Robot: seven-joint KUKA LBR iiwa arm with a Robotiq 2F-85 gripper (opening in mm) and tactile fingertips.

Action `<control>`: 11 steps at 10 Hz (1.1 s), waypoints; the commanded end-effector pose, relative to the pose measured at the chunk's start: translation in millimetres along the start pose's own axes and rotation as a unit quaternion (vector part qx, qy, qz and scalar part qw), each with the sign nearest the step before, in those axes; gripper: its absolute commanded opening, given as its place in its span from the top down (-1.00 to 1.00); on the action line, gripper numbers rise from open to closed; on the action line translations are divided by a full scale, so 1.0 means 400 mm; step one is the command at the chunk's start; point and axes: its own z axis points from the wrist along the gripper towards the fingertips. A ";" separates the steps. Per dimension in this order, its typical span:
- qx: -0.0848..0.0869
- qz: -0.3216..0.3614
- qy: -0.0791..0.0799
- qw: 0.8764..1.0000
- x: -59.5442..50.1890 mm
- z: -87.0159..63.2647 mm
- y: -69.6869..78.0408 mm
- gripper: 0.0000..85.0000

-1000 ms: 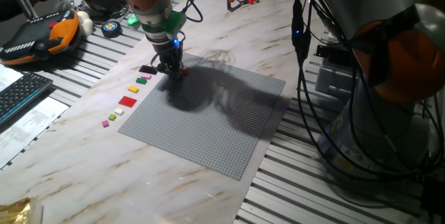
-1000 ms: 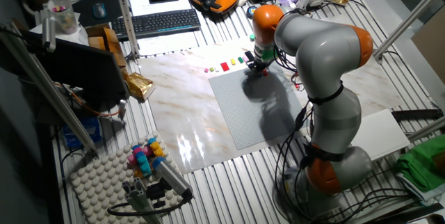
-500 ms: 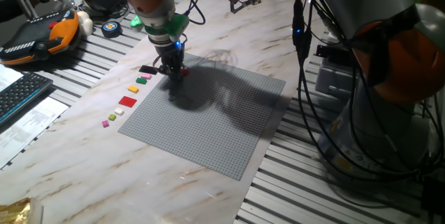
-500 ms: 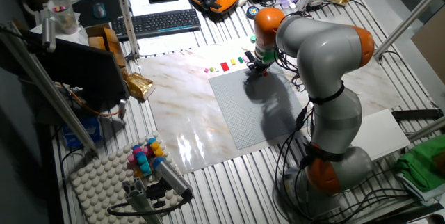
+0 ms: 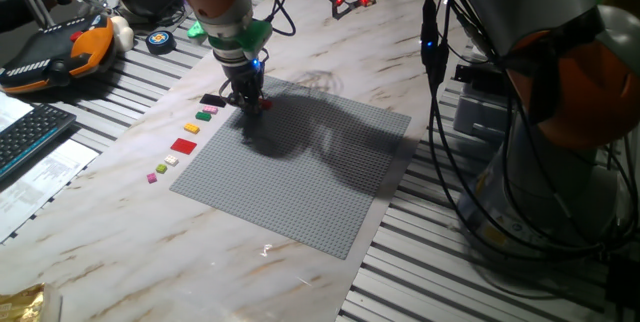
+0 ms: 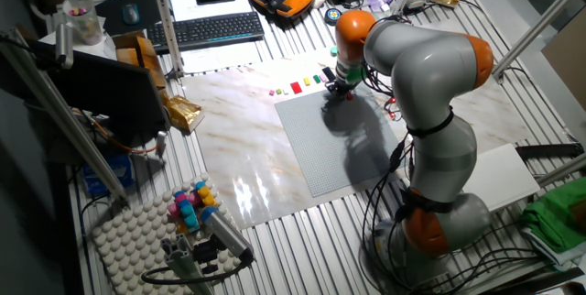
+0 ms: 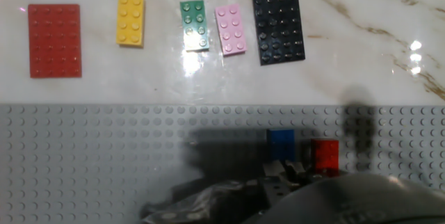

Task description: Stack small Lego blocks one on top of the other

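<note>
one fixed view: the gripper stands low at the far-left corner of the grey baseplate; a speck of the red block shows just beside its tip. the other fixed view: too small to read. hand view: the blue block lies directly ahead of the fingers, the red block just right of it, apart, unstacked. whether the jaws are parted or closed cannot be told.

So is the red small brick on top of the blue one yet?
No. In the hand view the red brick sits beside the blue brick on the grey baseplate.
</note>
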 end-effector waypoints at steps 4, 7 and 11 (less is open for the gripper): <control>0.001 0.001 0.003 1.000 0.018 0.003 0.003 0.98; 0.001 -0.001 0.006 1.000 0.022 0.001 -0.005 0.98; 0.001 0.005 0.014 1.000 0.020 -0.019 -0.001 0.97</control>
